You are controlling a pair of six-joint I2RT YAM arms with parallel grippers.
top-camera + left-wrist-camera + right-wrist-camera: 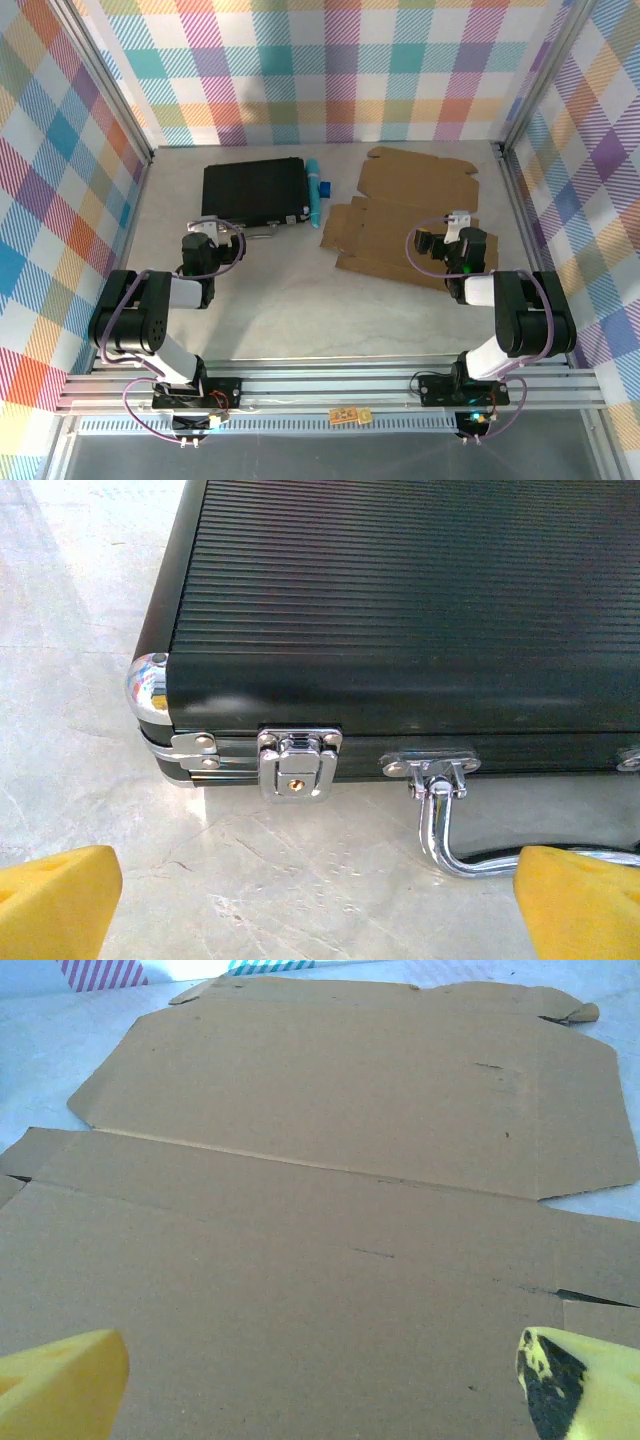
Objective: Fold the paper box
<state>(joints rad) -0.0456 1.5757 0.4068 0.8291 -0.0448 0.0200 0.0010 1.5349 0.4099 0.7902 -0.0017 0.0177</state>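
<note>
Paper box [400, 200]: one, flat unfolded sheet, right side.
Black case [253, 190]: one, left side, shut.
Teal tube [314, 190]: one, between them.
Left claw [318, 905]: released, empty, facing case.
Right claw [320, 1385]: released, empty, over box.

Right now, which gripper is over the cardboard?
The right gripper: it hangs over the flat paper box, while the left gripper faces the black case.

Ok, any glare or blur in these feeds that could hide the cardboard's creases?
Right wrist: the paper box is evenly lit and its creases are readable; the yellow fingertips at the bottom are soft. Left wrist: glare on the table and on the chrome corner of the black case. Top external: sharp, soft shadows.
</note>
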